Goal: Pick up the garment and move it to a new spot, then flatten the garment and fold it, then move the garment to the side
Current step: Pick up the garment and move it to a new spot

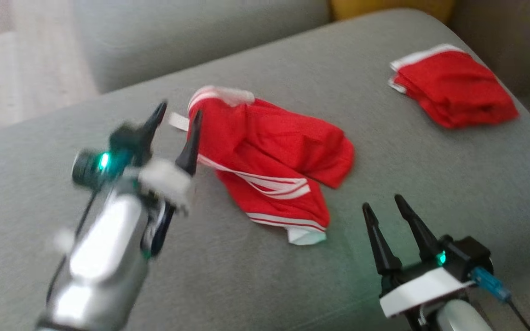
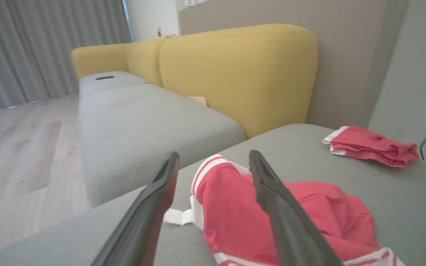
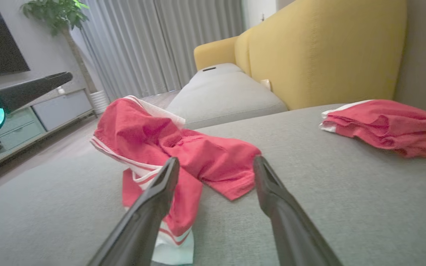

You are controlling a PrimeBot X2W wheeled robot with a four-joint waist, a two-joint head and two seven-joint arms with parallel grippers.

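You have the red shorts [image 1: 274, 156] lying crumpled near the middle of the grey sofa seat [image 1: 228, 285]. The striped leg hem points toward the near edge and the waistband toward the far-left edge.

Left gripper [image 1: 178, 112]: fingers apart, tips just beside the waistband and its white drawstring [image 1: 177, 122], gripping nothing. It is blurred in the head view.

Right gripper [image 1: 382, 203]: fingers apart, over bare seat near the near edge, just right of the shorts.

A folded red garment [image 1: 453, 87] sits by the far-right corner.
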